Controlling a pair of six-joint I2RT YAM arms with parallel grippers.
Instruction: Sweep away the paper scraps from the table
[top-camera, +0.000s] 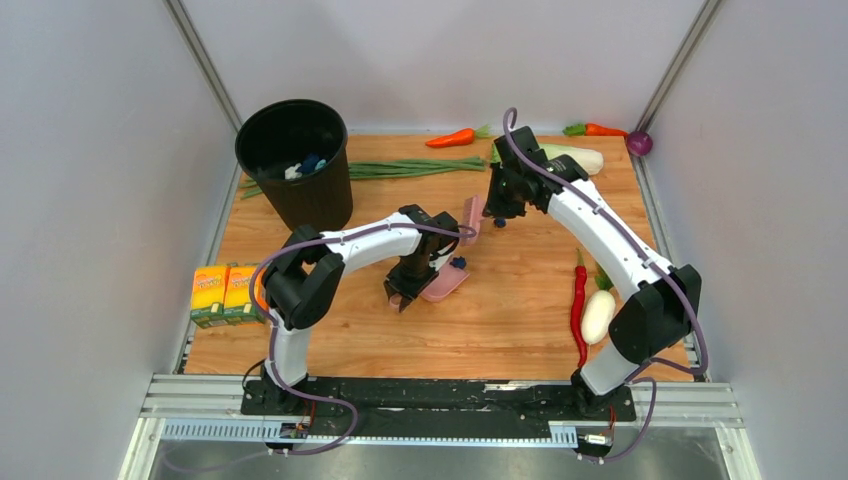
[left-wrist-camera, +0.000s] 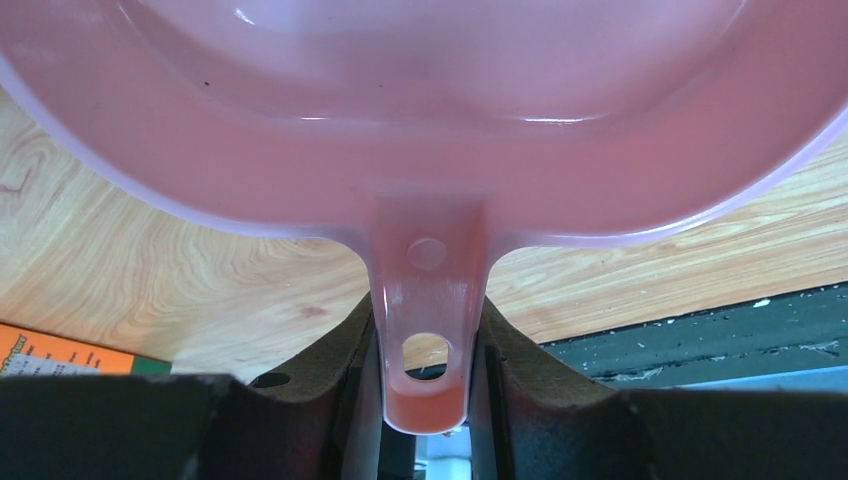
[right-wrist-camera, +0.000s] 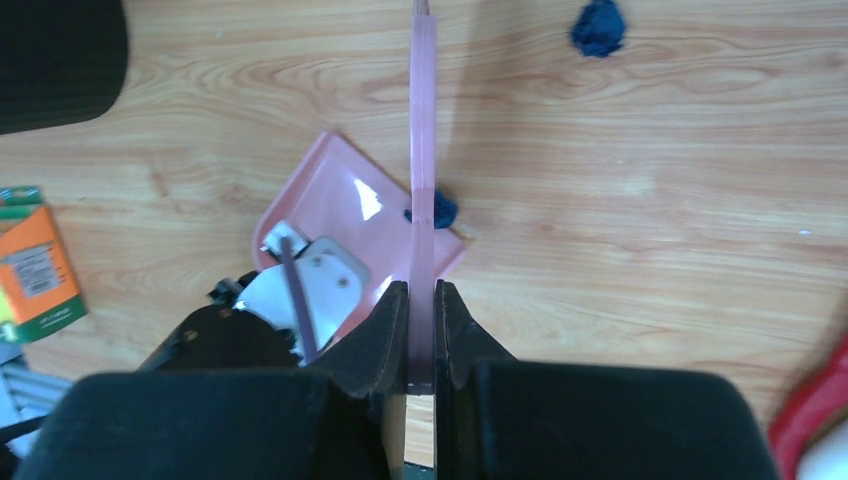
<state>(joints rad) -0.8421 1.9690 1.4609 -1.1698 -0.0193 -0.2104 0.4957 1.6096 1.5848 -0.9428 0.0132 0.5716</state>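
I've the left gripper (left-wrist-camera: 425, 392) clamped on the dustpan (left-wrist-camera: 420, 130), right gripper (right-wrist-camera: 422, 330) pinching the brush (right-wrist-camera: 423, 120); one paper scrap (right-wrist-camera: 598, 27) lies upper right of the brush, opposite the dustpan.

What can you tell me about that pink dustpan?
The dustpan looks like glossy pink plastic: a shallow scoop with a raised rim and a short flat handle pierced by a round hanging hole. The left gripper is shut on that handle. The pan sits low at the table, whether touching it I cannot tell, with its mouth turned toward the brush. One navy scrap lies at its front lip; the inside looks bare.
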